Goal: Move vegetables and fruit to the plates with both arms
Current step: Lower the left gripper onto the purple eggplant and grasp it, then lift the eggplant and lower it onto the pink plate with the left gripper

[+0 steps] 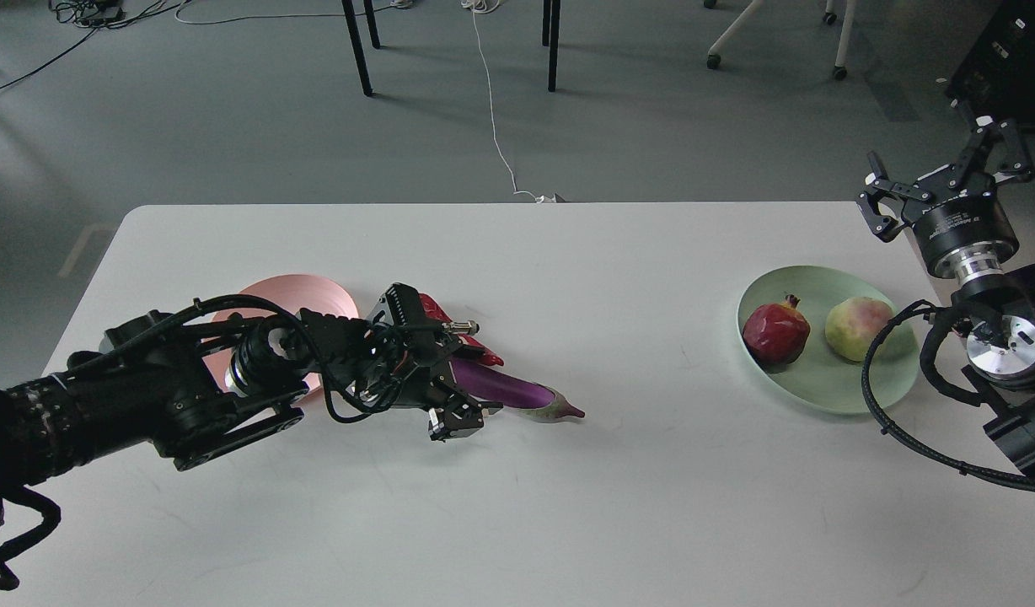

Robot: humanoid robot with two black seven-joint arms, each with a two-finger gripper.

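Note:
The purple eggplant lies on the white table, its cap pointing right. The red chili lies just behind it, partly hidden by my left arm. My left gripper is low over the eggplant's left part, open, with one finger on the near side and the other towards the chili. The pink plate is mostly hidden behind my left arm. The pomegranate and the yellow-green and reddish fruit sit on the mint green plate. My right gripper is open and empty, raised beyond that plate.
A looped black cable of my right arm hangs over the green plate's right rim. Table legs and a white cord show on the floor behind the table.

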